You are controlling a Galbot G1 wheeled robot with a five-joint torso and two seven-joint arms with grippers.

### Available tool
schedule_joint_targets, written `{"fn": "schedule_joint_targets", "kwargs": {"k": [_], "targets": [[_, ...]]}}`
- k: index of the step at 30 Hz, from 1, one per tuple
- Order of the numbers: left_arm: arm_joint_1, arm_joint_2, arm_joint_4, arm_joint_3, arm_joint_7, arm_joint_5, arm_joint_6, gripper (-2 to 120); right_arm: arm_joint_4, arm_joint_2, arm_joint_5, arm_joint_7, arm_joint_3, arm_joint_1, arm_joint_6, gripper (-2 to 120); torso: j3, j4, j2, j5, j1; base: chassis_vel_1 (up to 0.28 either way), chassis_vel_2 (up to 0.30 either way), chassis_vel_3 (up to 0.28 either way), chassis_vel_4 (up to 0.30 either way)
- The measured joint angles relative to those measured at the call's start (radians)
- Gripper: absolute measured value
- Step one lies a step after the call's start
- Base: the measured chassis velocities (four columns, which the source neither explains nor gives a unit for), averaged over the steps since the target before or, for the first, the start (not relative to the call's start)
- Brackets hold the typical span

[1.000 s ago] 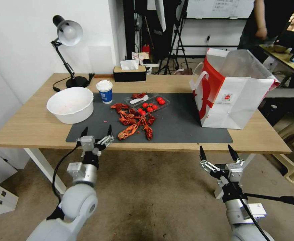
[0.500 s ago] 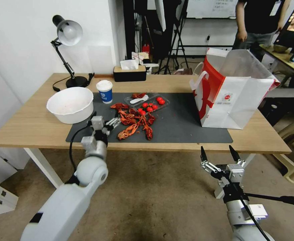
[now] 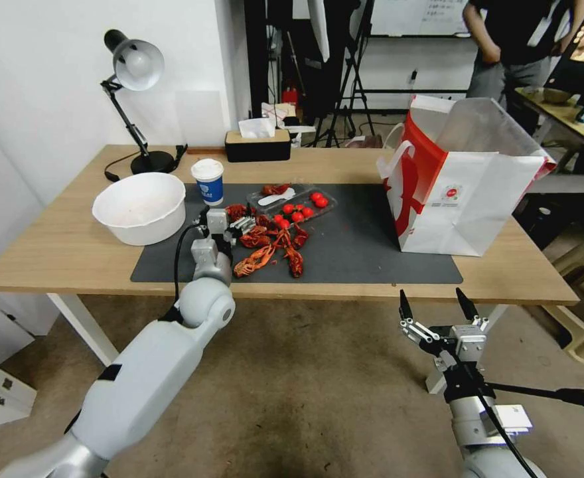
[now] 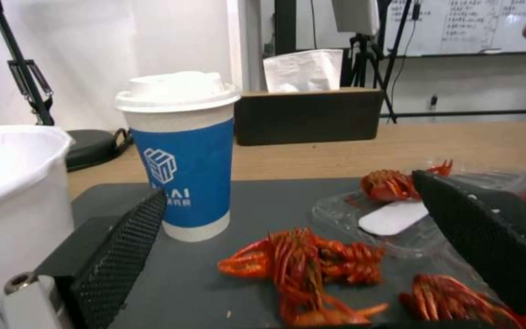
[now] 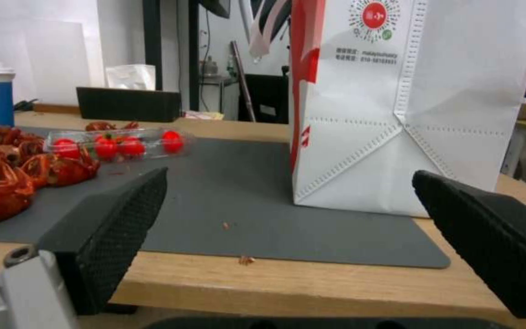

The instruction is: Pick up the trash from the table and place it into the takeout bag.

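I have advanced the left gripper [image 3: 229,224], jaws spread, over the mat beside the blue-and-white lidded paper cup [image 3: 208,181], reaching level to grasp the cup.

One paper cup [image 3: 208,180], one white bowl [image 3: 140,207], one takeout bag [image 3: 461,178] (upright), one lamp [image 3: 133,99].

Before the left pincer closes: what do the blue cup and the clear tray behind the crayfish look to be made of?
Blue-and-white cup: apparently matte paper with a white plastic lid, judging by its printed sleeve and moulded rim. Clear tray: seemingly thin glossy plastic, see-through with glare, so probably flimsy.
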Motion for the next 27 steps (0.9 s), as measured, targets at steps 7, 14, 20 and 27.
{"fn": "schedule_joint_targets", "kwargs": {"k": [7,14,20,27], "targets": [[-0.094,-0.033,0.082,0.028,-0.03,-0.053,0.051,100,-0.007,0.0,0.003,0.001,0.001,0.007,0.001,100,0.0,-0.0002,0.0,0.0,0.0,0.0,0.0,0.0,0.0],[-0.184,-0.074,0.189,0.046,-0.097,-0.085,0.113,100,-0.009,0.0,0.007,0.001,0.006,0.004,0.004,100,0.0,-0.0001,0.0,0.0001,0.0,0.0,0.0,0.0,0.0],[-0.232,-0.087,0.25,0.046,-0.157,-0.091,0.178,100,-0.009,0.003,0.009,0.001,0.011,-0.001,0.007,100,0.0,0.0,0.0,0.0,0.0,0.0,0.0,0.0,0.0],[-0.275,-0.092,0.287,0.043,-0.156,-0.157,0.2,100,-0.009,0.002,0.01,0.001,0.011,0.003,0.007,100,0.0,-0.0002,0.0,0.0,0.0,0.0,0.0,0.0,0.0]]}}
